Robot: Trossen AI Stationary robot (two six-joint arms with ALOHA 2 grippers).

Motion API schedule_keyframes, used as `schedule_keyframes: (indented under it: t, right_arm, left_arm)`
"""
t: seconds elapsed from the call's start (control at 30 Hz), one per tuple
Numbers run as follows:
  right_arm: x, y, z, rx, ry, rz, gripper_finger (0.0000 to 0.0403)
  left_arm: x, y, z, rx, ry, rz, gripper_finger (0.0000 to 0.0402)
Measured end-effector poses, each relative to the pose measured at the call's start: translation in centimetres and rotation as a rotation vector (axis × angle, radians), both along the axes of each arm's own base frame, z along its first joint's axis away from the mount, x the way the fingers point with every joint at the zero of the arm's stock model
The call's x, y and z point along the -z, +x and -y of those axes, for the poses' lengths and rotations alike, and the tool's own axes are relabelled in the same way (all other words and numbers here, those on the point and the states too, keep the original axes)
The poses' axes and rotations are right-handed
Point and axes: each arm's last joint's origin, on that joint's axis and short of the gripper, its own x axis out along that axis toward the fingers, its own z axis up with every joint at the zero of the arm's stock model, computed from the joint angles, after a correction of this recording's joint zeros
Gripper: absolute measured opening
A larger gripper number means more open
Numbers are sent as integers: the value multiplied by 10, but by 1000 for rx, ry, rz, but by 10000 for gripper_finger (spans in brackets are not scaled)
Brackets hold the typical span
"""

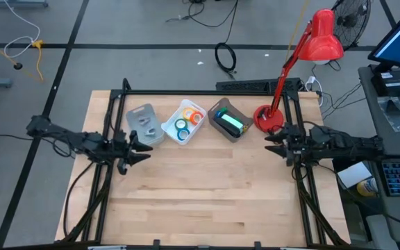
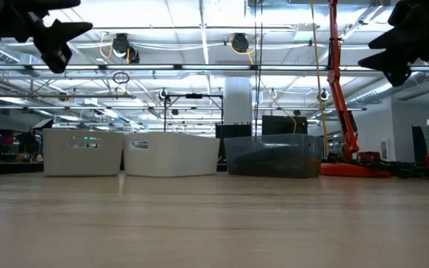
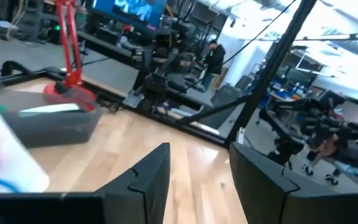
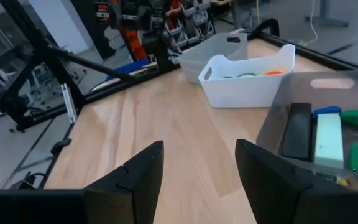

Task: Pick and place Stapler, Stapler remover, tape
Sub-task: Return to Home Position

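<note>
Along the far edge of the wooden table [image 1: 207, 187], three bins in one row, just beside each other: a light grey bin [image 2: 83, 152] on the left, a white bin [image 2: 171, 155] in the middle, a dark grey bin [image 2: 274, 156] on the right. Inside the white bin, four tape rolls [image 1: 180, 126], yellow, green, orange and blue, lying close together, none on the bare wood. Inside the dark grey bin, a long black item [image 4: 297, 130], a pale block with a blue end [image 4: 328, 140] and small green pieces [image 4: 356, 118], all next to each other; cannot tell which of them is the stapler. In the light grey bin, only greyish shapes [image 1: 143, 119], too unclear to name. At the far right corner, near the dark grey bin, a red desk lamp [image 1: 321, 38] with its round base on the table. At the left side of the table, near the light grey bin but apart from it, the left gripper [image 1: 139, 147], raised well above the wood in the low view, fingers [image 3: 143, 180] apart with an open gap between them and nothing inside. At the right side, near the lamp base, the right gripper [image 1: 273, 142], raised in the same way, fingers [image 4: 143, 174] also spread and holding nothing
</note>
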Motion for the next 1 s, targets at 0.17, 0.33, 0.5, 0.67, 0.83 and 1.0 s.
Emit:
schedule_keyframes:
  t: [0.17,0.33,0.5,0.67,0.83,1.0]
  right_arm:
    - [3,-7,0,2,12,-8,192]
    - [7,-14,0,7,29,-24,192]
    - [5,-13,0,12,41,-3,192]
    - [14,-5,0,5,20,32,192]
    - [36,10,0,-4,5,99,192]
    - [60,19,-1,7,77,100,192]
  left_arm:
    - [2,-15,-9,-23,22,-13,168]
    - [4,-31,-15,-38,108,7,168]
    - [12,-35,-17,-59,140,-60,168]
    - [17,-33,-16,-58,188,-115,168]
    - [14,-32,-17,-106,328,-39,168]
    - [31,-27,-15,-100,348,-80,168]
